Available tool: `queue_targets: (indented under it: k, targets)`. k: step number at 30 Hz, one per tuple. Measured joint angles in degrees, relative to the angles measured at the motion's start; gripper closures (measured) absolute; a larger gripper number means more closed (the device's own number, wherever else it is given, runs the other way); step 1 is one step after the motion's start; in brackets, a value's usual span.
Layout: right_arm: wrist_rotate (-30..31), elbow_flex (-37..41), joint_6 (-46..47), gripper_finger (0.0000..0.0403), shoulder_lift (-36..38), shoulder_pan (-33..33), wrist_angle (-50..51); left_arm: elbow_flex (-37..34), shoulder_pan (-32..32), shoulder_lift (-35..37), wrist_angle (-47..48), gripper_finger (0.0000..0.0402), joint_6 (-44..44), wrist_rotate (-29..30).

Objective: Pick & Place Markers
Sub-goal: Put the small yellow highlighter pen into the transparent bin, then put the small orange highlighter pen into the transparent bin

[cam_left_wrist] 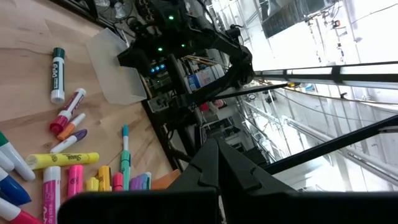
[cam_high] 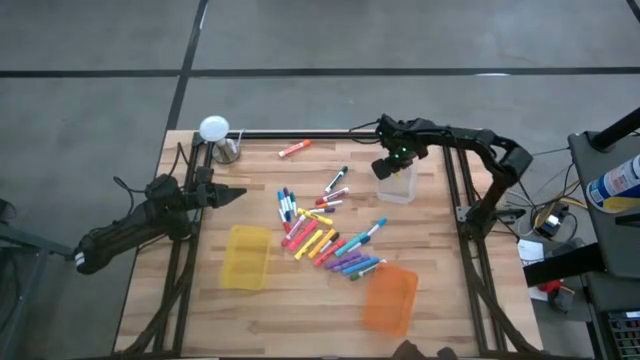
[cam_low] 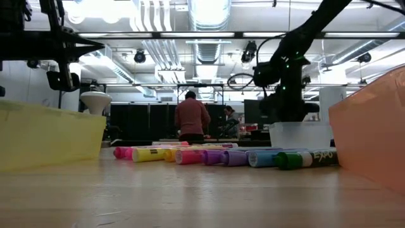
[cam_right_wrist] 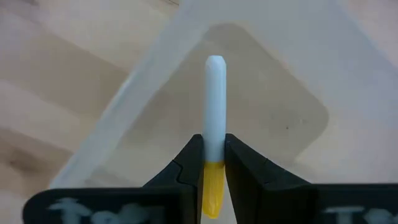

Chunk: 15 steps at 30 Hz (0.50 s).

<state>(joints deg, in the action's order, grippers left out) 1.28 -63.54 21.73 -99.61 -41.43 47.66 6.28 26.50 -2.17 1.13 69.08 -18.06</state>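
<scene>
The right gripper (cam_right_wrist: 214, 163), nearly closed, pinches a white-bodied, yellow-capped marker (cam_right_wrist: 214, 99) above the clear bin (cam_right_wrist: 273, 118); the left gripper (cam_high: 232, 194) sits fully closed, empty.

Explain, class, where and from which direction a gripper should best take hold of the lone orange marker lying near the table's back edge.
Grip the orange marker at mid-barrel, coming straight down from above. It lies flat and slightly slanted, well apart from the pile of markers, so both long sides are free. Turn the jaws across its narrow width, probably centred so it hangs level when lifted.
</scene>
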Motion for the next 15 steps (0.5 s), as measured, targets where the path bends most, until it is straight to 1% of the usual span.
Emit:
queue_targets:
  k: [4, 8, 15]
  targets:
    - [-0.07, -1.37, -1.64, 0.0347, -2.46, -0.02, 0.10, 0.00, -0.02, 0.00, 0.00, 0.0401, 0.13, 0.00]
    - [-0.33, -2.15, -2.43, 0.0327, -4.17, 0.04, 1.04, 0.00, -0.02, 0.00, -0.02, 0.0401, 0.11, 0.00]
    - [-0.53, -2.68, -2.23, 0.0286, -3.28, 0.04, 1.90, 0.00, 0.00, 0.00, 0.00, 0.0401, 0.13, 0.00]
